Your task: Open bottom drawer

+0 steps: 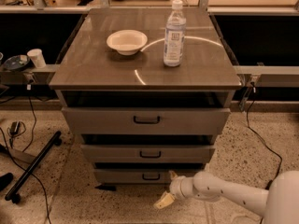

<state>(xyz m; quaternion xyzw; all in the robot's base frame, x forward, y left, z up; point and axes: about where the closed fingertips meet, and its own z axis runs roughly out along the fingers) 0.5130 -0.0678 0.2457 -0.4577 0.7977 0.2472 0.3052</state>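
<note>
The bottom drawer is the lowest and narrowest of three grey drawer fronts, with a small dark loop handle. It sits about flush under the middle drawer. My gripper is low in front of the bottom drawer, just right of and slightly below its handle. It is open. One cream fingertip is up by the drawer front. The other fingertip hangs down near the floor. It holds nothing.
The top drawer is the widest. A white bowl and a water bottle stand on the cabinet top. A black stand leg and cables lie on the floor at left. My white arm comes in from the lower right.
</note>
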